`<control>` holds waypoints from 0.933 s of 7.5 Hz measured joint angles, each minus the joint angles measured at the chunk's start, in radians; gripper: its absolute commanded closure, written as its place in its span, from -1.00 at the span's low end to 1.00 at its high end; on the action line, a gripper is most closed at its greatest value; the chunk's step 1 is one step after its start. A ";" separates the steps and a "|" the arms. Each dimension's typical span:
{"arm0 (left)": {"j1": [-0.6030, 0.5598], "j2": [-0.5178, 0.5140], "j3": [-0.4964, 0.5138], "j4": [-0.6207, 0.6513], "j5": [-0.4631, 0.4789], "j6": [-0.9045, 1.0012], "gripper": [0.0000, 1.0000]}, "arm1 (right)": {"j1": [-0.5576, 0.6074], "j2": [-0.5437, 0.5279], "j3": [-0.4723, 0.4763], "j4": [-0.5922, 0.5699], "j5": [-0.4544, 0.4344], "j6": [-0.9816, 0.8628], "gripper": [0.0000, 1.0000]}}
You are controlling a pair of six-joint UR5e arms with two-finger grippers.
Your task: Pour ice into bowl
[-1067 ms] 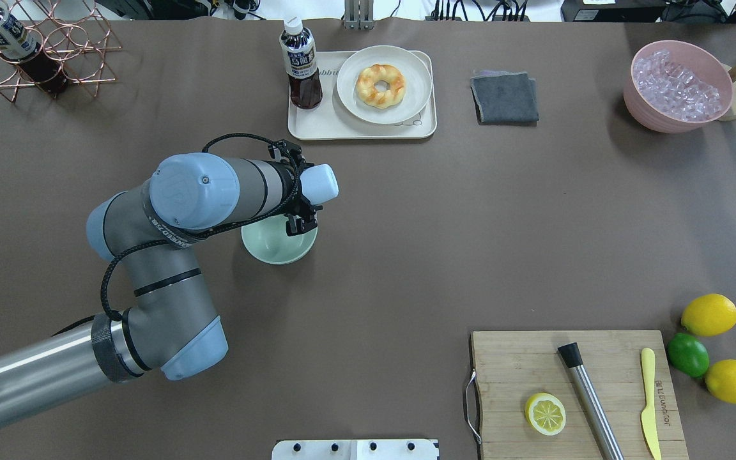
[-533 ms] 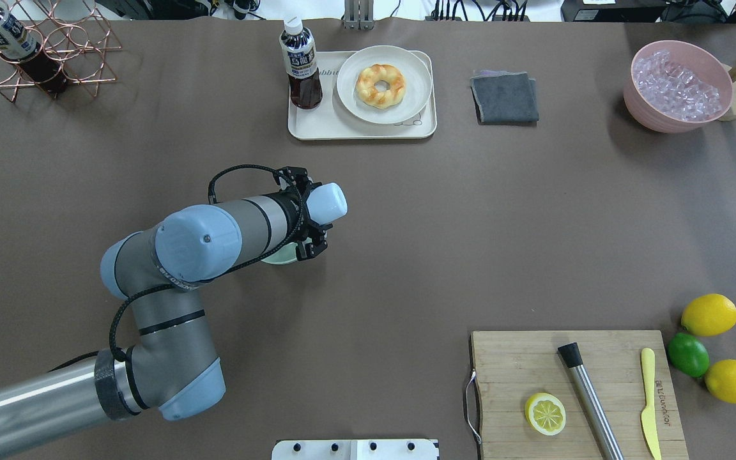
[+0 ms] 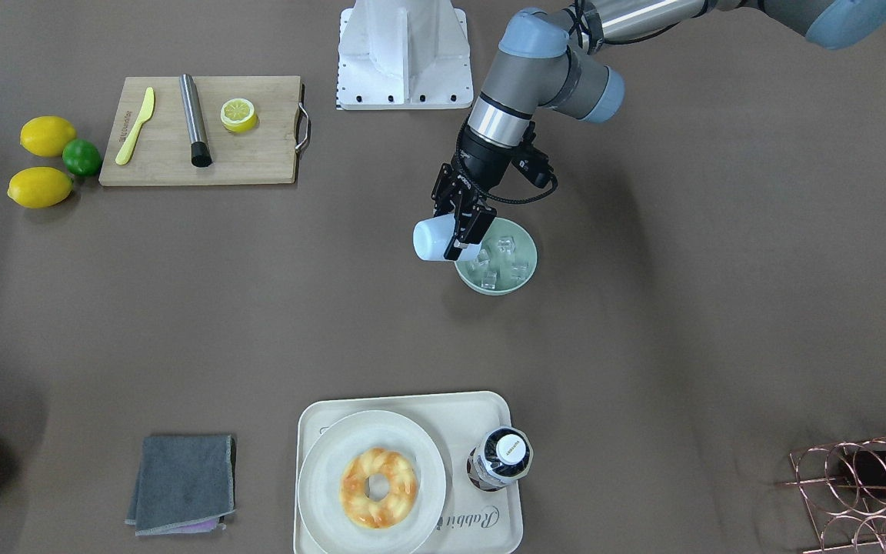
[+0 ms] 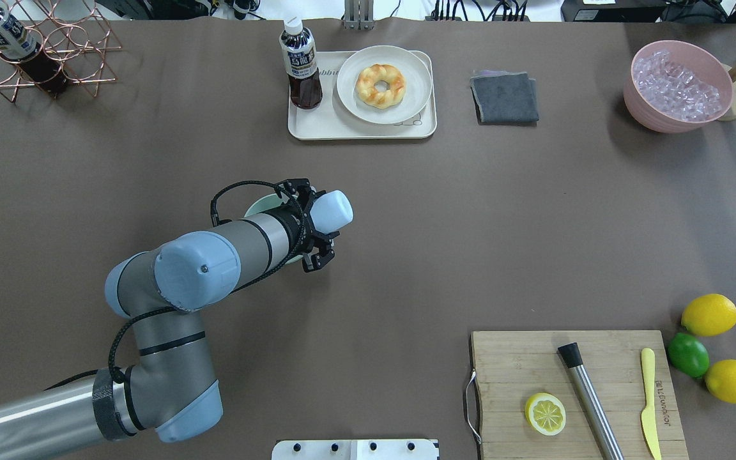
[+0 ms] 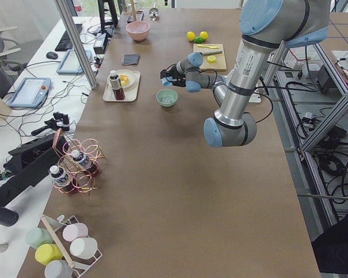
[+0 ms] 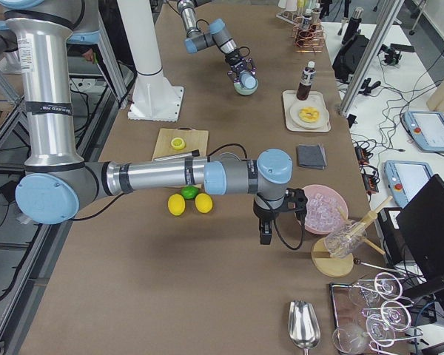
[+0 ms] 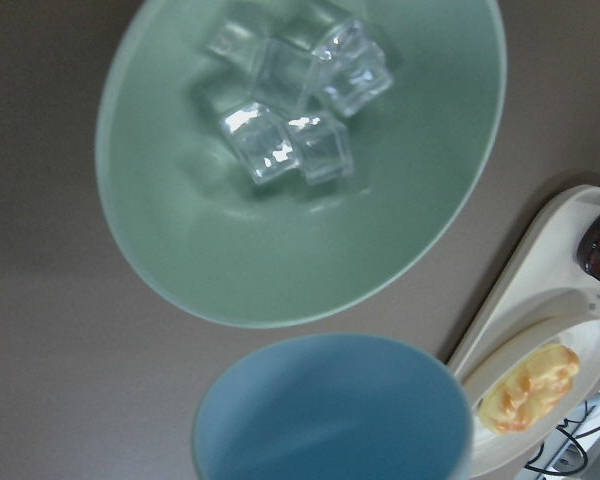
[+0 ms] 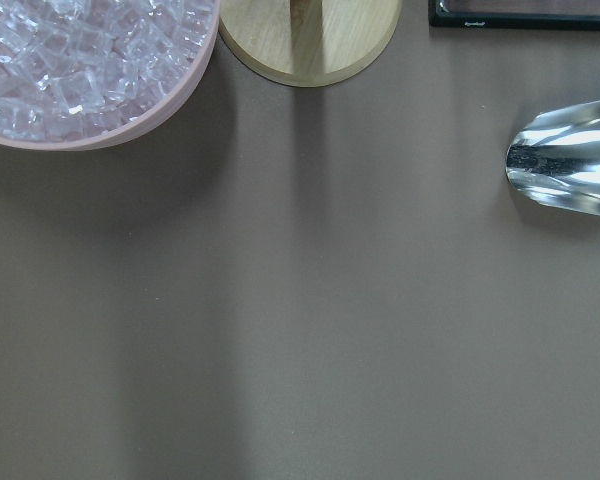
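In the front-facing view the left claw [image 3: 460,238] is clamped around a light blue cup [image 3: 429,240]. The cup is tipped on its side, its mouth towards the mint-green bowl [image 3: 526,269] standing mid-tabletop [image 3: 643,346], and the ice [image 3: 501,258] lies inside the bowl. From overhead, the left arm [image 4: 195,262] covers the bowl except for a sliver of its far rim. The left wrist view shows the clear cubes clustered in the bowl's bottom. In the right-side view the right claw [image 6: 266,231] hangs near a pink tub [image 6: 322,211] of ice, and I cannot tell how far it is open.

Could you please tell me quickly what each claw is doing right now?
Left claw: closed on the light blue cup.
Right claw: hanging still near the pink tub of ice; how far it is open cannot be told, seen only from the side.
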 measured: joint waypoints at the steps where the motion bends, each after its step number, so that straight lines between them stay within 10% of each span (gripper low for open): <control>1: 0.000 -0.001 -0.006 -0.008 0.020 -0.015 -0.17 | 0.000 0.000 0.000 0.000 0.000 0.001 -0.99; 4: -0.030 0.008 -0.011 -0.035 0.027 -0.018 -0.17 | 0.000 0.000 0.001 0.000 0.001 0.000 -0.98; 7: -0.265 0.040 -0.028 0.227 -0.295 0.101 -0.18 | 0.000 -0.001 0.003 0.000 0.001 0.003 -0.98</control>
